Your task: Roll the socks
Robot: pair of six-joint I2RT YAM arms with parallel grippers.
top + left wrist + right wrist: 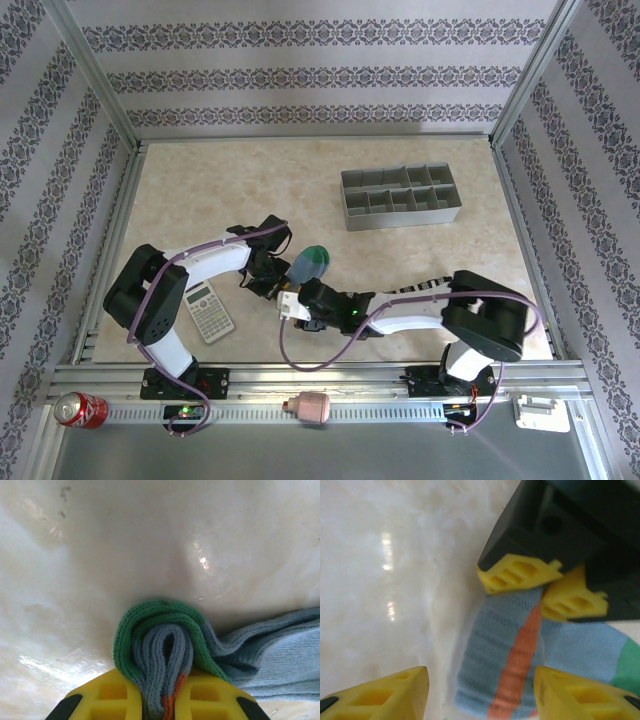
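Left gripper (160, 692) is pinched tight on the blue-grey sock (161, 640), right at the folded-over bit where the green toe wraps around the grey layers. The sock sits on the table (220, 190) near the middle, between the two arms. Right gripper (480, 695) is spread wide, hovering low over the orange-striped part of the same sock, close to the left one. The black-and-white striped sock (425, 288) lies mostly under the right arm. The calculator (210, 312) is off by the left arm's base.
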